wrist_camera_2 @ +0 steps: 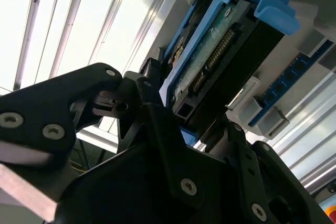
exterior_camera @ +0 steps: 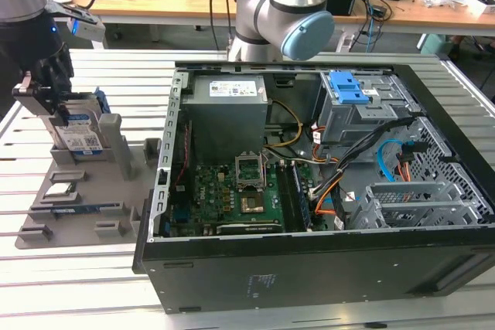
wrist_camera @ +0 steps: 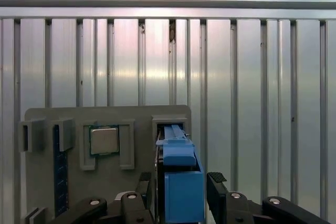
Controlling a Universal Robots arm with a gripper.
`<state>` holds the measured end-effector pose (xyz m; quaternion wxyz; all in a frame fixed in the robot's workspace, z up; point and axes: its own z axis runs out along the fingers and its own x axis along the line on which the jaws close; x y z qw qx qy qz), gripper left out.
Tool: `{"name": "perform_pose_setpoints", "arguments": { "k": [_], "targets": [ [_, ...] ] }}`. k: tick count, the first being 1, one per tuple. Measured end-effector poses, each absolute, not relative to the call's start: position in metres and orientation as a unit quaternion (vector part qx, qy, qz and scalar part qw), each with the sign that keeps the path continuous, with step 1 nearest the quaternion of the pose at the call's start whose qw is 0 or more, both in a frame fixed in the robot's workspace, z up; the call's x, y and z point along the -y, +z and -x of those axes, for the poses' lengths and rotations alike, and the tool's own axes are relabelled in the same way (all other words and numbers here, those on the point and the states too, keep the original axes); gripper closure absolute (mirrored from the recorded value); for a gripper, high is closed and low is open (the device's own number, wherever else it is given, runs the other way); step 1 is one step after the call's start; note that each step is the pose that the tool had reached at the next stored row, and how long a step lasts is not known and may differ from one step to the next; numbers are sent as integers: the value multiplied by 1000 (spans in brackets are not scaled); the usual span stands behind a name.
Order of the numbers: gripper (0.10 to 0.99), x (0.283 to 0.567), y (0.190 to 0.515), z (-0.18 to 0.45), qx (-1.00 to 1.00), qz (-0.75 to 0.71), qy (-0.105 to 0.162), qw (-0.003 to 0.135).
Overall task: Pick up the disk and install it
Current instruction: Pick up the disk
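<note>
Gripper: the gripper (exterior_camera: 40, 92) is hung right over the far end of the grey tray (exterior_camera: 116, 161), at the exterior view's left.
Fingers: the fingers (wrist_camera: 218, 190) are closed in on the disk (exterior_camera: 80, 135), one on each flat face, so it looks clamped.
Disk: it's stood on edge in a tray slot, with the blue frame on top.
Chip: a chip (wrist_camera: 104, 140) is seated flat in the tray, just beside the disk's slot.
Computer case: the open computer case (exterior_camera: 309, 272) is set just beside the tray, on the exterior view's right of it.
Table: tray and case are both laid on a slatted metal table (wrist_camera: 252, 77).
</note>
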<state>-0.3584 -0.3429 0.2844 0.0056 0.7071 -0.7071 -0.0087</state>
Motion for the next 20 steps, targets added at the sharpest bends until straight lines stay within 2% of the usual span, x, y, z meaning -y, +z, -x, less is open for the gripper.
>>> {"name": "perform_pose_setpoints", "arguments": {
  "k": [1, 3, 20],
  "targets": [
    [545, 343, 284, 358, 707, -707, -9, 6],
    [722, 343, 284, 358, 707, -707, -9, 5],
    [722, 343, 288, 358, 707, -707, -9, 6]
  ]
}}
